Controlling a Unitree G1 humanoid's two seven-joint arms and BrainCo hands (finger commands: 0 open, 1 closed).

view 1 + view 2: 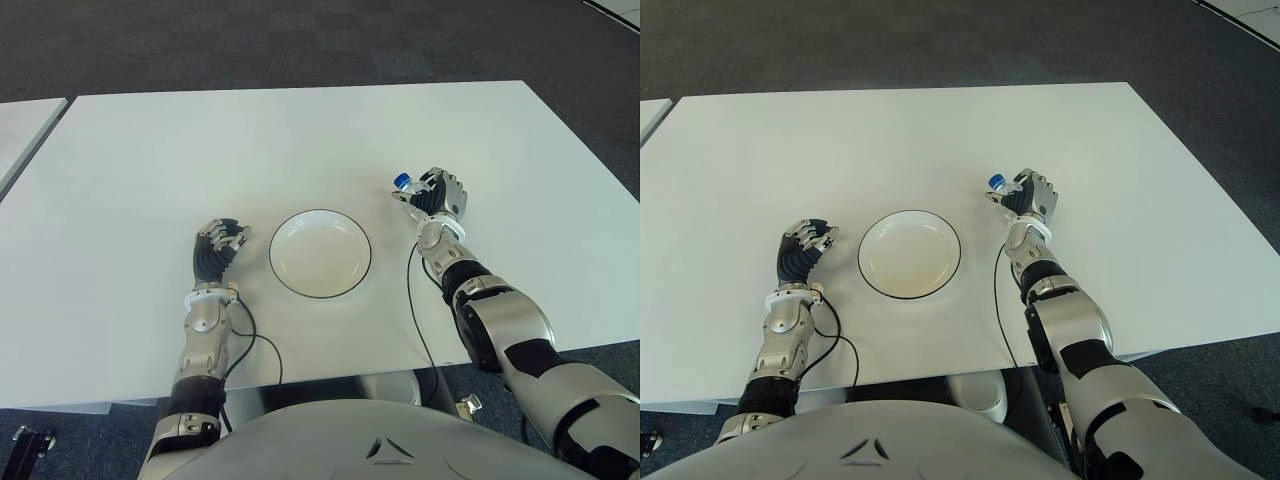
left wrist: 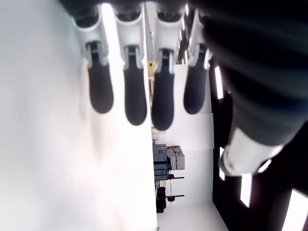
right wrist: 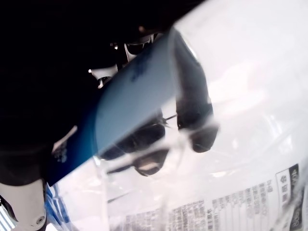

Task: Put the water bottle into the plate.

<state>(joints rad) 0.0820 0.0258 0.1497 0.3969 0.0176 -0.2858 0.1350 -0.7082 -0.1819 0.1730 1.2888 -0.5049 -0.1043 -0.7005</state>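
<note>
- Where it's gripped in the right hand, the water bottle is clear plastic w/ a blue label and printed text; blue cap pokes out toward the plate.
- Right-hand fingers wrapped round the bottle, to the right of the plate, apart from it.
- Plate: white, dark rim, nothing in it, sits on white table.
- Left hand just left of plate, fingers half-curled, holding nothing.
- Black cable runs along table by right forearm.
</note>
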